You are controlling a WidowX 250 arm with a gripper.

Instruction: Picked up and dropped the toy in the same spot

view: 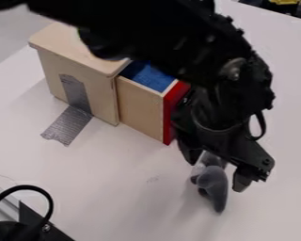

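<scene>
The grey toy [214,182] is seen on the desk [115,179] at the view's five o'clock, under the gripper [216,172], whose fingers are parted on either side. It should be centred before they are closed; the red drawer front [172,110], toward eleven o'clock, should be avoided.

The gripper [216,171] hangs, fingers parted, at a grey toy [213,182] on the white surface [115,188]. Up and left of the gripper, a wooden box [101,92] has its red-fronted drawer [139,109] pulled out.
</scene>
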